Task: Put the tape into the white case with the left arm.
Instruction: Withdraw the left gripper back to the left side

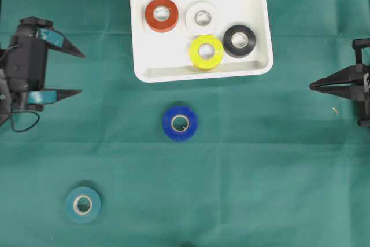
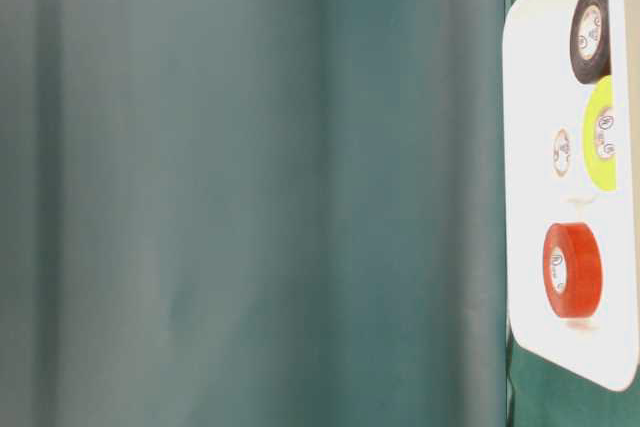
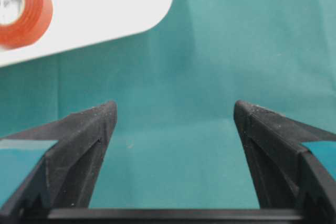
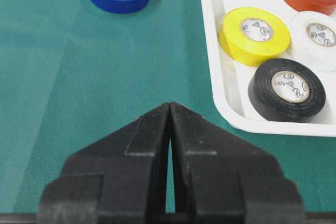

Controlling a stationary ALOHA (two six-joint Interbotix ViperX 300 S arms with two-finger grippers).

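left pincer (image 1: 82,74): wide open, empty | blue tape (image 1: 180,122): well apart, on cloth | white case (image 1: 260,4): four rolls

Six tape rolls in all: four inside the one white case (image 1: 258,27), namely red (image 1: 161,14), white (image 1: 202,18), yellow (image 1: 206,52) and black (image 1: 239,41), and two on the table, blue (image 1: 180,123) and teal (image 1: 82,205).
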